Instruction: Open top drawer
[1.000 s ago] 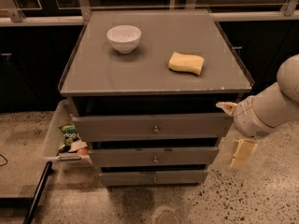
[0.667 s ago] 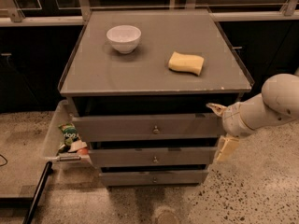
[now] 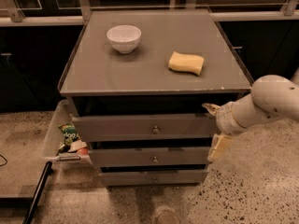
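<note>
Right of the knob [image 3: 156, 130], off the end of the top drawer [image 3: 117, 127], the gripper [image 3: 214, 127] hangs with fingers [image 3: 218, 147] spread wide, holding nothing. That knob marks the drawer front's centre. Best to travel left to it, straddle it squarely, close, then pull straight outward.

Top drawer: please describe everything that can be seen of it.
The top drawer is the uppermost of three grey drawers. Its flat front bears one small round metal knob at centre. No inside shows, so it looks shut. The open end effector is at its right end as seen; contact cannot be told.
</note>
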Tool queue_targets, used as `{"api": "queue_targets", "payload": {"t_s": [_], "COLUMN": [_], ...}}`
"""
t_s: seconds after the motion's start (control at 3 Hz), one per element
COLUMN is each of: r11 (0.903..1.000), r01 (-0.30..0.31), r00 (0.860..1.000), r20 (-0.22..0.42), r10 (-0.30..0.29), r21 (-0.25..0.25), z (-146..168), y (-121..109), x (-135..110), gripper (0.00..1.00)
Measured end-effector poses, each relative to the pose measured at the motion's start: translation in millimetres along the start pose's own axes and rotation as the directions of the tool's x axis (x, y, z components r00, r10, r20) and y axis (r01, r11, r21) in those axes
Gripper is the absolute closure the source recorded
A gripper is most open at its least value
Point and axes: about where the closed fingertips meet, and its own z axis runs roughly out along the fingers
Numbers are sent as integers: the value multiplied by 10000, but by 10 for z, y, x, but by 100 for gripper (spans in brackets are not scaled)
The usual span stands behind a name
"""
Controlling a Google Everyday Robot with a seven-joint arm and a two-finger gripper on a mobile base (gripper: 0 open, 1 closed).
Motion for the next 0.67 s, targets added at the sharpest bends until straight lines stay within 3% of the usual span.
{"api": "queue_targets", "payload": {"t_s": [0.67], "r11": [9987], "r01": [418], "r00": [9991], "r20": [56], "r10": [-419], "r21": [304], "z": [273], "y": [-228], "x": [14], "gripper": [0]}}
